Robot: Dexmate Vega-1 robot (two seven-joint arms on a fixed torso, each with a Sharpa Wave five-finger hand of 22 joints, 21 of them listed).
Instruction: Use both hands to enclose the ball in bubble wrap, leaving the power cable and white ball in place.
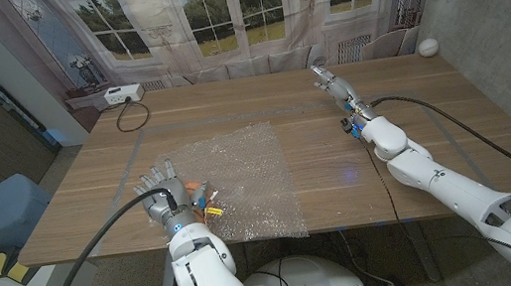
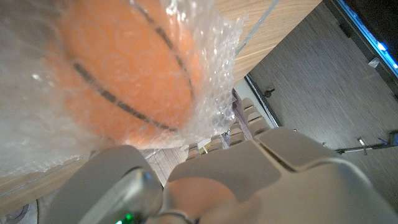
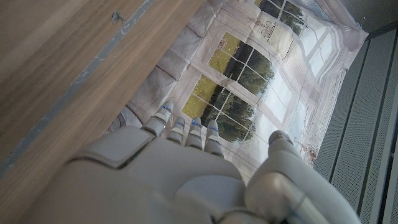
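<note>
left robot hand (image 1: 165,194): fingers spread, empty, beside clear bubble wrap sheet (image 1: 241,180) | orange ball (image 2: 127,71) under wrap | right robot hand (image 1: 332,83): fingers apart, well away | advice: bring right in, fold both edges together

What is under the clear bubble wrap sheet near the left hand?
The left wrist view shows an orange ball with black seam lines under the clear bubble wrap sheet. Its far side is covered.

hidden: orange ball (image 2: 127,71) blurred behind bubble wrap (image 2: 211,56), cut off by the picture's edge | head view: ball cannot be made out near left hand (image 1: 165,198) | right hand (image 1: 332,82) too small to tell finger pose
</note>
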